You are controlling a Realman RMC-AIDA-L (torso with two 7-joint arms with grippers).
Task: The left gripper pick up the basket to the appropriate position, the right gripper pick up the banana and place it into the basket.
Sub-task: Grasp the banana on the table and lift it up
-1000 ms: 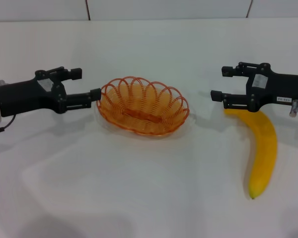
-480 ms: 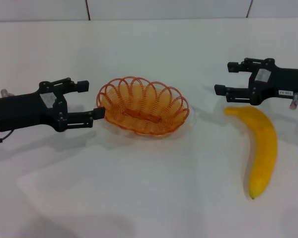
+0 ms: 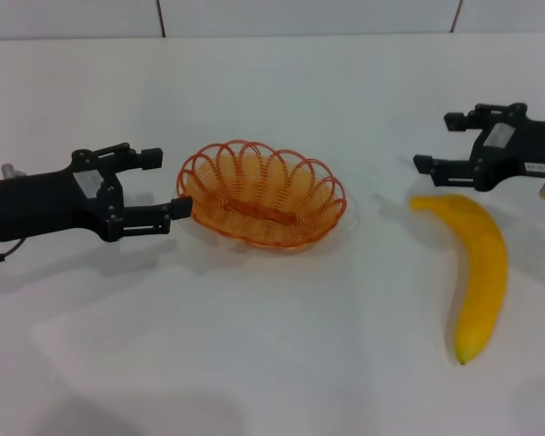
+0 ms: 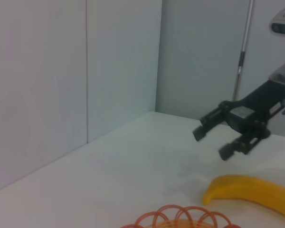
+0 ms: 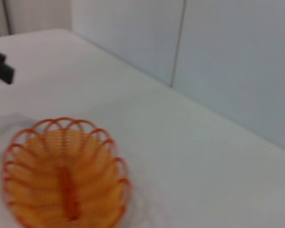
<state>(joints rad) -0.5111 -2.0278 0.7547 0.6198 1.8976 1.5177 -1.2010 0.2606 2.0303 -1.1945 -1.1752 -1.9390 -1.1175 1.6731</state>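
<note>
We are seeing the basket (image 3: 261, 193) sitting mid-table, empty, and the banana (image 3: 477, 269) lying to its right. The left gripper (image 3: 170, 183) is staying spread beside the basket's left rim; the right gripper (image 3: 439, 142), spread, is pulling back from the banana's top end.

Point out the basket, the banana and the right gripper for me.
basket (image 3: 261, 194): head view, on the woven floor at its middle.
banana (image 3: 484, 259): head view, on the middle of its curved body.
right gripper (image 3: 440, 143): head view, midway between its two open fingertips, above the banana's near end.
</note>
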